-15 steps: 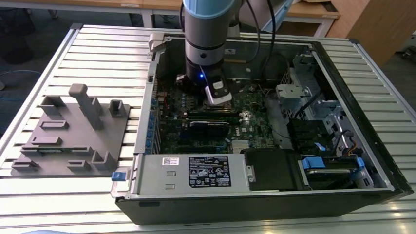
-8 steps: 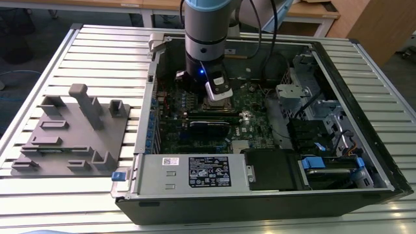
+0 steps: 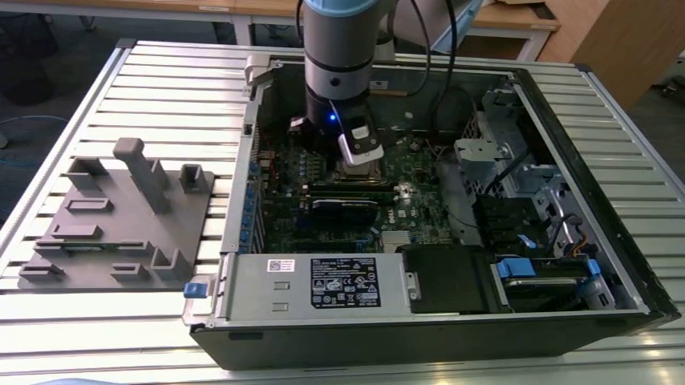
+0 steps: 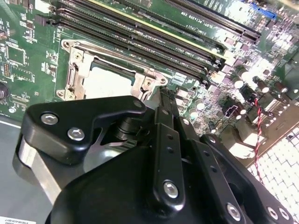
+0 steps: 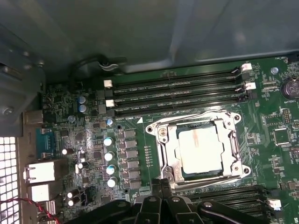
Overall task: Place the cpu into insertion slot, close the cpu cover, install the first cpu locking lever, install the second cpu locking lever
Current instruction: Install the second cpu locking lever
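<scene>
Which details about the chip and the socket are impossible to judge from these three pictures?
- Gripper fingertips: hidden behind its own black linkage in both wrist views.
- Silvery metal cpu cover locking levers: too small to tell whether latched, first wrist view.
- Square silver-grey cpu: near edge covered by the gripper, second wrist view.
- Socket in the exterior view: hidden by the arm.

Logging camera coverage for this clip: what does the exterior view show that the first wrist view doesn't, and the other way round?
Exterior view: the whole open computer case on a slatted table, a grey holder tray on the exterior view's left, the power supply, and the arm reaching down over the board.

First wrist view: the cpu seated in the insertion slot, the cpu cover framing it, and the long memory slots beside it.

Both: the green circuit board and the end effector close to the slot.
</scene>
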Robot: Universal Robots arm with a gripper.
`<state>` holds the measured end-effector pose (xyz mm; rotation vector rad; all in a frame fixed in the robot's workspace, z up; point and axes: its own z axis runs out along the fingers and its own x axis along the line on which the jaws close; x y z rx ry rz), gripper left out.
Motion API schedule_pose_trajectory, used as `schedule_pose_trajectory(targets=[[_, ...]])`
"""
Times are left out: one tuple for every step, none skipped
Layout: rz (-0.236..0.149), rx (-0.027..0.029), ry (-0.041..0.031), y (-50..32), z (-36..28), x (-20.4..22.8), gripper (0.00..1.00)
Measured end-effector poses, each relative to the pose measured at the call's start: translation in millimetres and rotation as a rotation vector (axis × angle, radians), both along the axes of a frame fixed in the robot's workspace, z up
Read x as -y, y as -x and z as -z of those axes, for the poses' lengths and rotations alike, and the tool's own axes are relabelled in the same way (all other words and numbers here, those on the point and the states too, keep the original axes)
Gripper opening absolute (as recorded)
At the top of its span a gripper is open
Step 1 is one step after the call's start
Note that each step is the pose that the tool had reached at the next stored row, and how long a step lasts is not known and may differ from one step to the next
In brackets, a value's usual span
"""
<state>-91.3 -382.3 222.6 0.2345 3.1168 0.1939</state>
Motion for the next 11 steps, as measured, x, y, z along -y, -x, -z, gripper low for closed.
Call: schedule_pose_trajectory(targets=[[0.000, 0.0010, 0.0018, 0.0, 0.0, -0.1, 0.10], [0.000, 0.0022, 0.0035, 0.0, 0.0, -0.3, 0.10], [0.000, 0.0031, 0.0043, 0.0, 0.0, -0.5, 0.10], [0.000, 0.0037, 0.0049, 0.0, 0.0, -0.7, 0.10], [0.000, 0.0042, 0.0052, 0.0, 0.0, -1.0, 0.10], [0.000, 0.0046, 0.0055, 0.0, 0.0, -1.3, 0.10], [0.000, 0.0048, 0.0059, 0.0, 0.1, -1.7, 0.10], [0.000, 0.0049, 0.0062, 0.0, 0.1, -2.2, 0.10], [0.000, 0.0050, 0.0065, -0.1, 0.1, -2.9, 0.10], [0.000, 0.0050, 0.0066, -0.4, 0.2, -3.4, 0.10], [0.000, 0.0050, 0.0068, -0.6, 0.3, -3.9, 0.10]])
